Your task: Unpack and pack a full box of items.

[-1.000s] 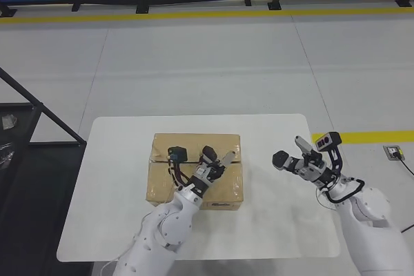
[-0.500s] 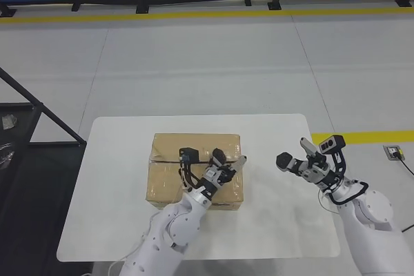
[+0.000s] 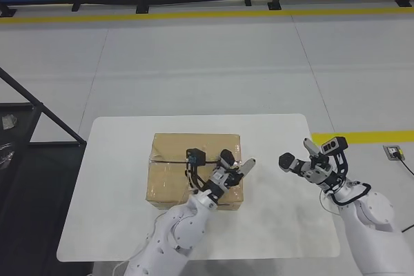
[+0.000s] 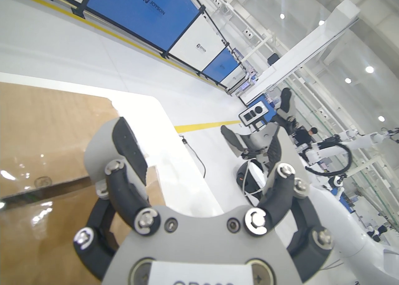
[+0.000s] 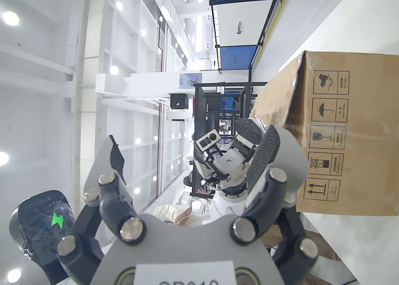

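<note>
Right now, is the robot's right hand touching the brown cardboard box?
Apart. The top view shows bare white table between the open right hand and the brown cardboard box.

The white table (image 3: 103, 207) stands between a black metal frame (image 3: 38, 105) and a yellow floor line (image 3: 379, 136); a power socket (image 3: 393, 152) lies near this line

Left tool (image 3: 236, 165), fingers spread, hangs over the box (image 3: 186, 143).
</note>
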You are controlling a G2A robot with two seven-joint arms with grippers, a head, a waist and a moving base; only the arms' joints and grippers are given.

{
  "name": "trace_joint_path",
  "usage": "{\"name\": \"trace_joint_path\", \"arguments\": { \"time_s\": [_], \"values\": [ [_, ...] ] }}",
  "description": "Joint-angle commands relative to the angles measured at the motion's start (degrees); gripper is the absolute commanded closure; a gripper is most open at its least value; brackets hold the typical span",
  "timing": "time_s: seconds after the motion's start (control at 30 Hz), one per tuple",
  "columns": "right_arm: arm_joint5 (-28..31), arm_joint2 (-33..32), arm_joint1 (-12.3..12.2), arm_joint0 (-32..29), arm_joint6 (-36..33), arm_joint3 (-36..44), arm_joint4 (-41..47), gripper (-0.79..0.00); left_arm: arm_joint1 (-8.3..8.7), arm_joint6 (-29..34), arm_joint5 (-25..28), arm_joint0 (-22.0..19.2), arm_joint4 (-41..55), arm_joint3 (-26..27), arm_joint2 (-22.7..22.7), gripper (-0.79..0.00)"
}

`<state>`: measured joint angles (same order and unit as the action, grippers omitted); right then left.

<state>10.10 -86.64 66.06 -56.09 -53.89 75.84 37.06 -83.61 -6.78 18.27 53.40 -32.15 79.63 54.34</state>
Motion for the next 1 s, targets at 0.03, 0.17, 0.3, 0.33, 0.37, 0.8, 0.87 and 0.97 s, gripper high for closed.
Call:
{"name": "trace_joint_path", "arguments": {
  "time_s": [0.03,0.17,0.3,0.33,0.37,0.8,0.87,0.97],
  "values": [
    [-0.5,-0.4,-0.2,0.4,0.0,0.2,-0.4,-0.785,0.55,2.0,1.6,1.8,2.8,5.0,2.9,-0.785],
    [-2.9,-0.1,-0.6,2.6,-2.1,2.2,-2.4,-0.785,2.3,7.1,2.8,7.1,6.0,15.0,11.0,-0.785],
    [-6.2,2.5,-0.7,6.6,-3.1,4.3,-6.7,-0.785,4.2,14.8,2.8,13.6,13.4,24.7,22.3,-0.785],
    [-7.5,4.1,-0.6,8.4,-3.6,4.9,-8.4,-0.785,4.79,17.4,2.4,15.9,17.0,27.0,26.7,-0.785],
    [-8.5,5.5,-0.6,9.8,-4.2,5.2,-9.6,-0.785,5.2,19.5,2.1,17.3,19.7,28.5,29.9,-0.785],
    [-9.7,10.9,-0.1,11.4,-6.4,6.5,-11.1,-0.785,8.63,38.7,5.6,27.7,47.3,16.4,57.0,-0.785],
    [-10.3,14.0,0.4,13.1,-6.1,5.1,-11.6,-0.785,9.01,43.7,4.8,26.5,51.2,12.7,57.0,-0.785],
    [-10.3,20.7,1.9,17.9,-6.2,-0.1,-12.0,-0.785,9.83,50.8,5.4,22.7,52.6,5.5,56.7,-0.785]
  ]
}}
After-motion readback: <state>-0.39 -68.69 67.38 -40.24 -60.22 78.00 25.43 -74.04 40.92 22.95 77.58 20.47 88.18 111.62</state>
